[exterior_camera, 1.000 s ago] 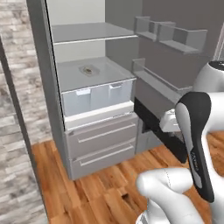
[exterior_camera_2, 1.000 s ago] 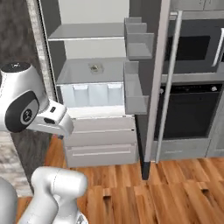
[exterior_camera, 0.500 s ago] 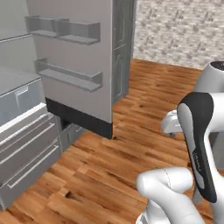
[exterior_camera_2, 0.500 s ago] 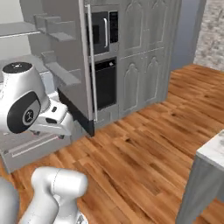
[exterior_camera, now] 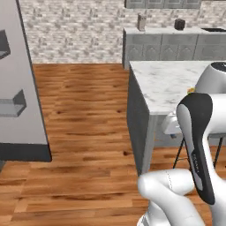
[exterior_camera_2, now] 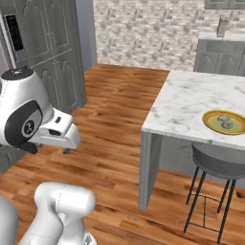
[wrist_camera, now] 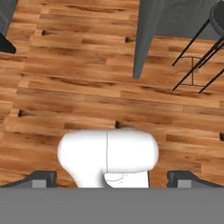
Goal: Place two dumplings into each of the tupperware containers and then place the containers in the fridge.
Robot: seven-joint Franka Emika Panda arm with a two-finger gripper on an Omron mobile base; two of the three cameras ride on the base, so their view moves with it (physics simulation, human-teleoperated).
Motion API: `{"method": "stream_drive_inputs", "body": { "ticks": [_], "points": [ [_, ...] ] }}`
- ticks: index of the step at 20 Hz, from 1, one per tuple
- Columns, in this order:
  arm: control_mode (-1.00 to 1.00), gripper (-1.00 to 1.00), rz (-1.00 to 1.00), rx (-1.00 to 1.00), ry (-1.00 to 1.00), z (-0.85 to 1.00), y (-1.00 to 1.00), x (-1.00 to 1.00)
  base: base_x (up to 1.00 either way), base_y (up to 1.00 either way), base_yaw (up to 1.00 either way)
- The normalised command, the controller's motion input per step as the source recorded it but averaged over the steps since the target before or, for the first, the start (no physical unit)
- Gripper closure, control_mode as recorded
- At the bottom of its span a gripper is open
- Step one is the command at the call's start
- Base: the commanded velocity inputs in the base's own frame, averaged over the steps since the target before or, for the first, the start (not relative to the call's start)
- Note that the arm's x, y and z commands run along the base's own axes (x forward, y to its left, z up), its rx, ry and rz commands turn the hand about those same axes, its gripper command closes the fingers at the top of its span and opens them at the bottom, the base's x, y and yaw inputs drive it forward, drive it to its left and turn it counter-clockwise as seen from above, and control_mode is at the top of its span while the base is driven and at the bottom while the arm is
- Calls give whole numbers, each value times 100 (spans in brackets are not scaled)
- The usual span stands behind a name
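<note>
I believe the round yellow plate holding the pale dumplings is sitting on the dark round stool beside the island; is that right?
Not quite: the round yellow plate with the pale dumplings sits on the white marble island top, above the dark round stool, as the right base view shows.

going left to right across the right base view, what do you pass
tall grey cupboard doors → bare wooden floor → white marble-topped island counter → round yellow-orange plate holding pale dumplings, with a dark round stool below it
</note>
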Motion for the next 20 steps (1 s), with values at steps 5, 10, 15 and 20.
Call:
{"method": "stream_drive_inputs", "body": {
  "ticks": [5, 10, 15, 20],
  "points": [
    [100, -100, 0, 0, 0, 0, 0, 0, 25, -47, -30],
    [100, -100, 0, 0, 0, 0, 0, 0, 37, -97, -7],
    [100, -100, 0, 0, 0, 0, 0, 0, 42, -100, -7],
    [100, -100, 0, 0, 0, 0, 0, 0, 35, -100, -5]
  ]
}}
